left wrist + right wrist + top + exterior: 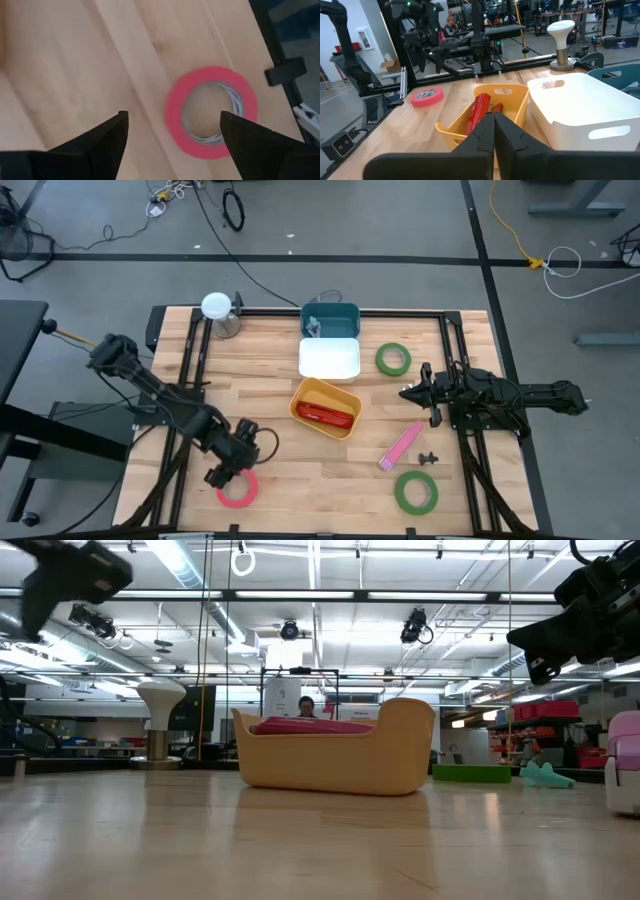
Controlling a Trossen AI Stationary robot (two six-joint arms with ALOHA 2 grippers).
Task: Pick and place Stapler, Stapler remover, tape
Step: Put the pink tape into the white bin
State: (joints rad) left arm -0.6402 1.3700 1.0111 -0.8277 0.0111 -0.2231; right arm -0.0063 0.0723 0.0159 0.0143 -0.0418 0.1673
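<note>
At the near left of the table (270, 350) we hold our left claw (222, 474) just above the red tape (238, 491). Its fingers are spread wide, and in the left wrist view the red ring (211, 112) lies flat on the wood between and just beyond them, untouched. We judge this to be the approach for a pick: the fingers are parted so they can straddle one side of the ring or close across it once we come down.

Near the right front lies one green tape (415, 492), flat and apart from everything, with a small dark piece (429, 457) just beyond it that may be the staple remover, though we cannot tell. A pink item (401, 446) lies slantwise beside that.

In the middle sits the yellow bin (325, 407), already holding a red object (479, 112) that we take for the stapler, so one item looks placed. Our right claw (410, 392) waits over the right side of the table, level with the bin, its fingers pressed together and empty, keeping clear of the left arm's work.

Farther back stand the white bin (329, 359) and a teal bin (331, 319) behind it, with the second green tape (393, 359) to their right. A white-topped stand (218, 313) sits at the far left corner.
</note>
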